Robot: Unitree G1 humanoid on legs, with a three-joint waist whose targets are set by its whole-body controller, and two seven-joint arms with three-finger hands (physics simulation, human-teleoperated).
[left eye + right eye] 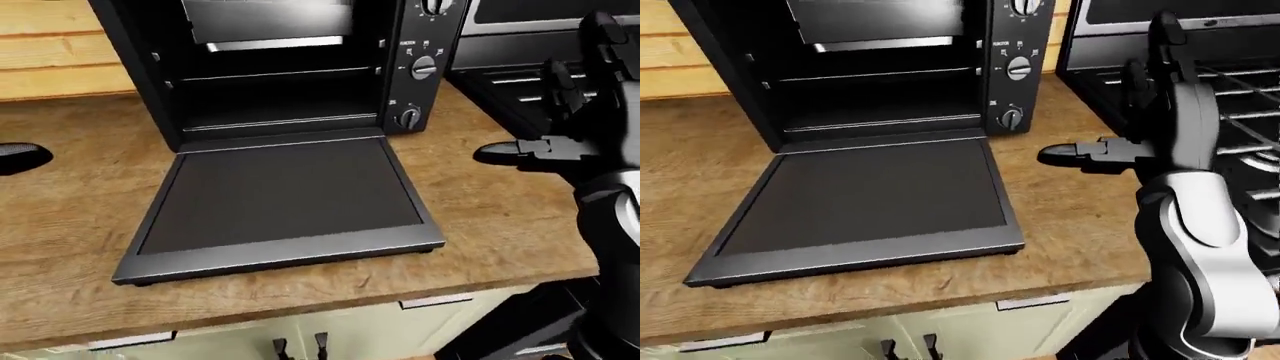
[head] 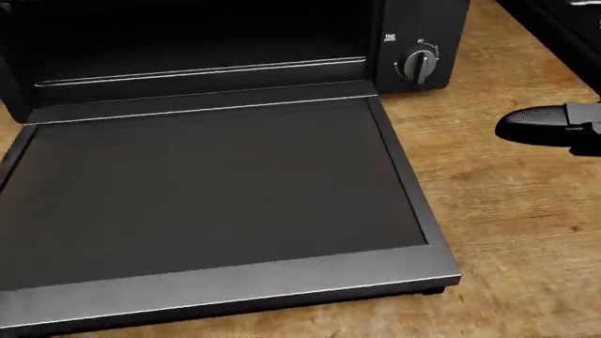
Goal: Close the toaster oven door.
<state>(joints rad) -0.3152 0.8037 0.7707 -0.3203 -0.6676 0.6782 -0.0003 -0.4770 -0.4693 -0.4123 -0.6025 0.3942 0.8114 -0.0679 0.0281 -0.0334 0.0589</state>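
The black toaster oven (image 1: 290,60) stands on the wooden counter (image 1: 70,225) at the top of the left-eye view. Its door (image 1: 285,199) lies fully open, flat on the counter, and fills most of the head view (image 2: 216,204). My right hand (image 1: 1130,112) is open and empty, to the right of the door and apart from it. Its fingers (image 1: 1165,45) point up and its thumb (image 2: 535,127) points left towards the door's right edge. A dark shape at the left edge of the left-eye view (image 1: 20,157), level with the door's hinge, may be my left hand.
Three control knobs (image 1: 424,67) run down the oven's right side. A black stove with grates (image 1: 520,75) stands to the right of the oven, behind my right hand. The counter's near edge (image 1: 300,307) runs just below the door, with cabinet fronts (image 1: 300,341) under it.
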